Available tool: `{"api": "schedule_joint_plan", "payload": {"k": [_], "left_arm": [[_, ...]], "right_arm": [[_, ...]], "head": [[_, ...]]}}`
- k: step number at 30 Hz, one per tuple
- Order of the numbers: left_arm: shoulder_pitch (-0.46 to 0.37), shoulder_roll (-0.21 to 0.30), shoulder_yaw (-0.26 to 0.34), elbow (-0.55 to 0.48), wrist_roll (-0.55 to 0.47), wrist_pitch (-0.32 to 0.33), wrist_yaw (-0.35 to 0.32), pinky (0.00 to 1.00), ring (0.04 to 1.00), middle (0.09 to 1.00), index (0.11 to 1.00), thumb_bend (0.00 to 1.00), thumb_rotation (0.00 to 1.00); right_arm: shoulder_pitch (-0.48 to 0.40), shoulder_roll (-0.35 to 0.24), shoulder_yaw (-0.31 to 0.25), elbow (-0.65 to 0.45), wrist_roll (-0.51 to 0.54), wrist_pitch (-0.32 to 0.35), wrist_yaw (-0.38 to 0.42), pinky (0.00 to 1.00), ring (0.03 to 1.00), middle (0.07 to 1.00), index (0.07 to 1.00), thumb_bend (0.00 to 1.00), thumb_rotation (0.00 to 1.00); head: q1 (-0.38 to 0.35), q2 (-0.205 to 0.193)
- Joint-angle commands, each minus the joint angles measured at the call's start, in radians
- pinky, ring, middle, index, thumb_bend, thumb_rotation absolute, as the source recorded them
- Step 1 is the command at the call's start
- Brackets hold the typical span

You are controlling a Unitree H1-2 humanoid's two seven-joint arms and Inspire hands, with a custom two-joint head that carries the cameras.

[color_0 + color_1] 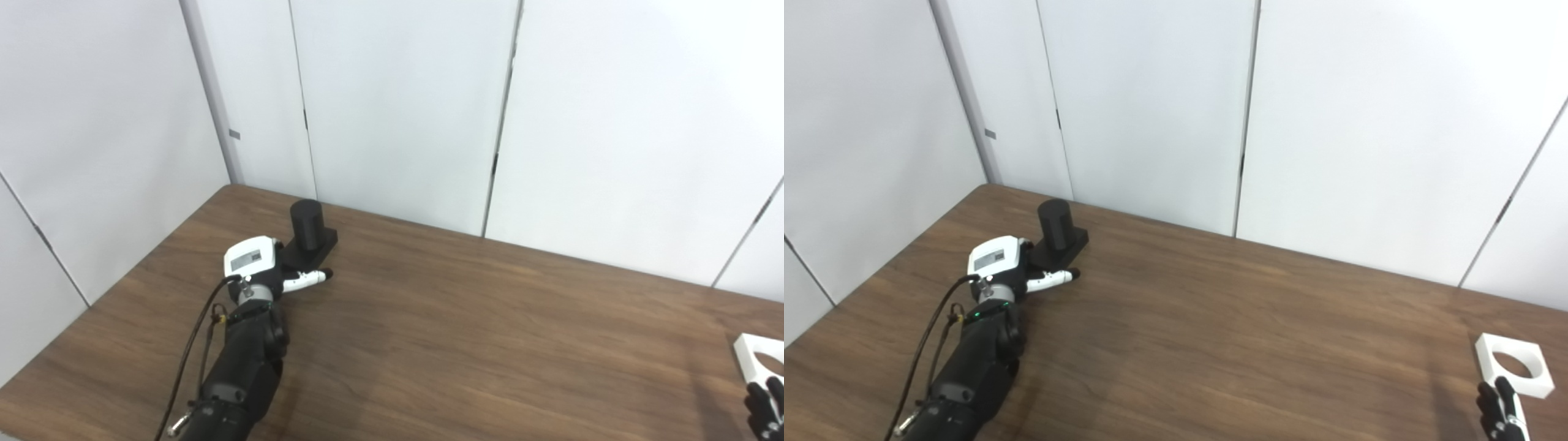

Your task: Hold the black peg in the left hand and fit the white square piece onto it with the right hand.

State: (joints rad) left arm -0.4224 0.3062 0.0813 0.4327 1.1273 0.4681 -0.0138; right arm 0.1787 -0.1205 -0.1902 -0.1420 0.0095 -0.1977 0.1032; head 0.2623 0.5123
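The black peg (308,226) is a short cylinder on a square black base, standing upright at the table's far left. My left hand (260,266) lies just in front of its base, thumb (309,278) stretched out to the right, holding nothing. Whether its fingers touch the base is hidden by the hand's back. The white square piece (1514,365) with a round hole lies flat near the table's right edge. Only the fingertips of my right hand (1502,410) show at the bottom right, just in front of the piece, spread and empty.
The brown wooden table (459,331) is enclosed by white panel walls (398,104) close behind the peg and along the left side. A black cable (196,337) runs along my left forearm.
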Motion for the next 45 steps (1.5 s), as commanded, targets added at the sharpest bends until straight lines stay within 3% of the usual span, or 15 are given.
{"api": "schedule_joint_plan", "payload": {"k": [1,7,16,17,19,22,23,25,36,45], "left_arm": [[-0.064,0.018,0.016,-0.005,0.057,0.002,0.009,0.92,0.926,0.906,0.845,0.93,0.76],[-0.073,0.003,0.042,0.012,0.122,0.002,0.004,0.9,0.908,0.895,0.836,0.88,0.7],[-0.069,0.001,0.035,0.011,0.11,0.001,0.033,0.9,0.904,0.87,0.788,0.79,0.58],[-0.064,0.007,0.024,0.007,0.089,0.001,0.051,0.88,0.886,0.844,0.748,0.76,0.5],[-0.058,0.015,0.008,0.002,0.052,0.001,0.083,0.87,0.871,0.824,0.721,0.74,0.43],[-0.049,0.028,-0.011,0.004,-0.034,-0.02,0.148,0.86,0.856,0.797,0.602,0.73,0.29],[-0.046,0.032,-0.017,0.005,-0.056,-0.027,0.165,0.87,0.852,0.788,0.535,0.6,0.17],[-0.045,0.04,-0.033,0.012,-0.091,-0.031,0.198,0.87,0.847,0.778,0.499,0.54,0.1],[-0.045,0.073,-0.115,0.02,-0.202,-0.009,0.255,0.83,0.819,0.755,0.484,0.52,0.08],[-0.045,0.084,-0.135,0.027,-0.266,-0.007,0.274,0.8,0.817,0.76,0.485,0.52,0.06]], "right_arm": [[0.083,0.004,0.007,0.003,-0.001,-0.015,-0.015,1.0,0.964,0.962,0.99,0.67,1.0],[0.081,0.006,0.008,0.0,0.003,-0.016,-0.015,1.0,0.965,0.963,0.993,0.66,1.0],[0.085,0.006,0.008,-0.01,0.002,-0.004,-0.014,1.0,0.959,0.958,0.994,0.66,1.0],[0.086,0.007,0.008,-0.013,0.001,0.001,-0.015,1.0,0.959,0.957,0.993,0.65,1.0],[0.086,0.009,0.008,-0.016,0.0,0.008,-0.017,1.0,0.959,0.958,0.993,0.65,1.0],[0.088,0.012,0.008,-0.023,0.0,0.017,-0.018,1.0,0.96,0.955,0.99,0.65,1.0],[0.088,0.012,0.009,-0.025,-0.003,0.018,-0.019,1.0,0.962,0.957,0.991,0.65,1.0],[0.089,0.01,0.01,-0.022,-0.009,0.014,-0.019,1.0,0.961,0.956,0.991,0.64,1.0],[0.09,0.01,0.012,-0.024,-0.011,0.013,-0.014,1.0,0.974,0.967,0.992,0.66,1.0],[0.092,0.008,0.012,-0.029,-0.011,0.026,-0.013,1.0,0.973,0.966,0.994,0.69,1.0]], "head": [[0.001,0.001],[0.002,0.001],[-0.002,0.006],[-0.002,0.006],[-0.002,0.006],[-0.004,0.008],[-0.005,0.009],[-0.006,0.009],[-0.013,0.013],[-0.017,0.016]]}}
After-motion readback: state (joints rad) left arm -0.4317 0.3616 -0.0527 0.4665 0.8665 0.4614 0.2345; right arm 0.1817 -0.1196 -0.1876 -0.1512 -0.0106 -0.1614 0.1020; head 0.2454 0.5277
